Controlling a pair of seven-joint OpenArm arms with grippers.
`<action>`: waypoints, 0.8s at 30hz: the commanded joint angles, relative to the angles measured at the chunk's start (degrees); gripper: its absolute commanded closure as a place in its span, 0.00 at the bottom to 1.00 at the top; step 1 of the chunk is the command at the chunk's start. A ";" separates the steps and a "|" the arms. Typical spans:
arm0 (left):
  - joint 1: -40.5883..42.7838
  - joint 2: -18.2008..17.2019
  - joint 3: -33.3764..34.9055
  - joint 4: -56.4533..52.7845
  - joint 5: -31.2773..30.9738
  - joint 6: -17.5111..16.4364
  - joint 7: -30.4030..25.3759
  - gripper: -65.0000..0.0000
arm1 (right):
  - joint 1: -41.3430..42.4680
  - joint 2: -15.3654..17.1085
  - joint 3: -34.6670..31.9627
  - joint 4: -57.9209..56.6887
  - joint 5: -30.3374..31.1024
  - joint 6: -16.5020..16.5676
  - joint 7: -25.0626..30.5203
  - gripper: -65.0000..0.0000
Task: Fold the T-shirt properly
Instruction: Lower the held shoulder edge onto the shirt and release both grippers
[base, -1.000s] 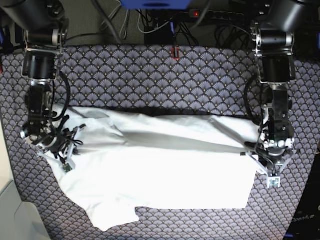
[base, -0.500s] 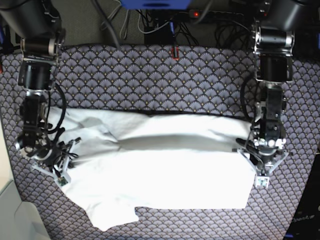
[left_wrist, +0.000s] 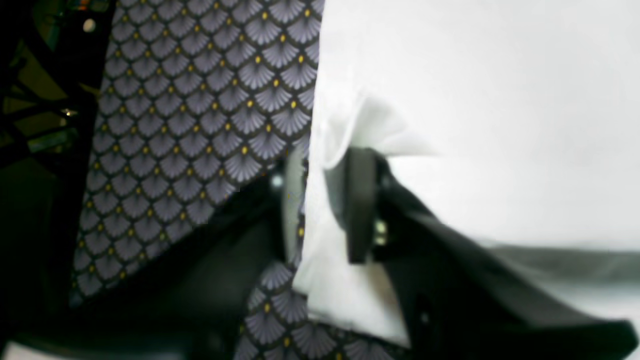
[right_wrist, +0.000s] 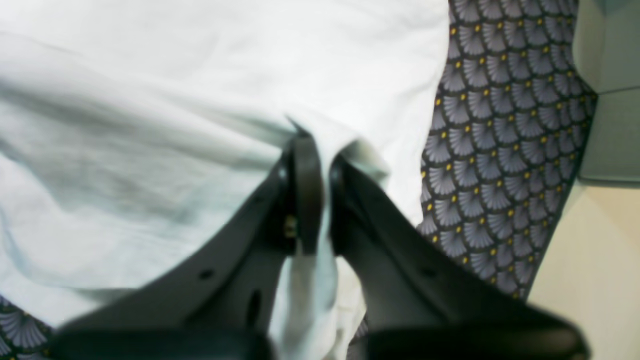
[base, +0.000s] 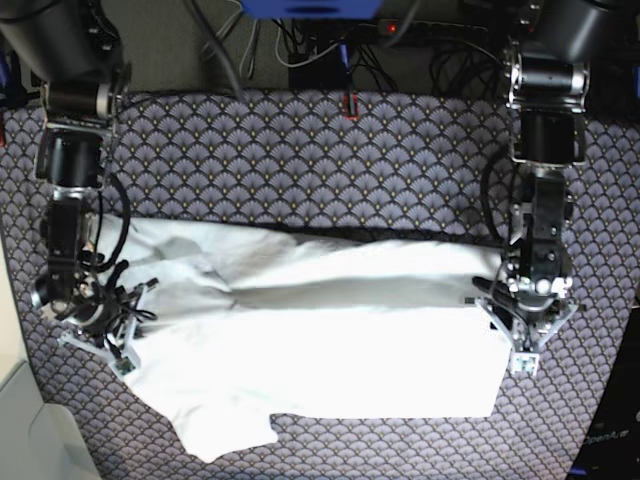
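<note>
- While the T-shirt lies spread flat across the middle of the table, its white cloth looks soft and plain, with long shallow creases running left to right and a sleeve hanging toward the near-left corner.
- Under it, the table cover is a dark fabric printed with grey fan-shaped scales and small yellow dots.
- At the shirt's right edge, the left gripper has its dark jaws a little apart, a bunched fold of the hem between them.
- At the shirt's left edge, the right gripper has its jaws nearly together, pinching a thin ridge of cloth.
- Beyond the far edge, a tangle of black cables sits on the floor.
- Near the left corner stands a pale bin.
</note>
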 joint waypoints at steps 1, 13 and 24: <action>-1.73 -0.53 -0.29 0.90 0.26 0.41 -1.16 0.64 | 2.34 0.73 0.29 0.13 -0.07 -0.51 0.47 0.87; -0.32 -0.79 -0.29 1.60 0.44 0.41 -1.16 0.49 | 2.34 0.99 0.65 2.76 0.02 -0.51 0.74 0.51; 9.52 -0.71 -7.33 12.50 0.44 0.41 -1.08 0.49 | -13.49 1.08 1.35 24.92 -0.07 -0.51 0.39 0.51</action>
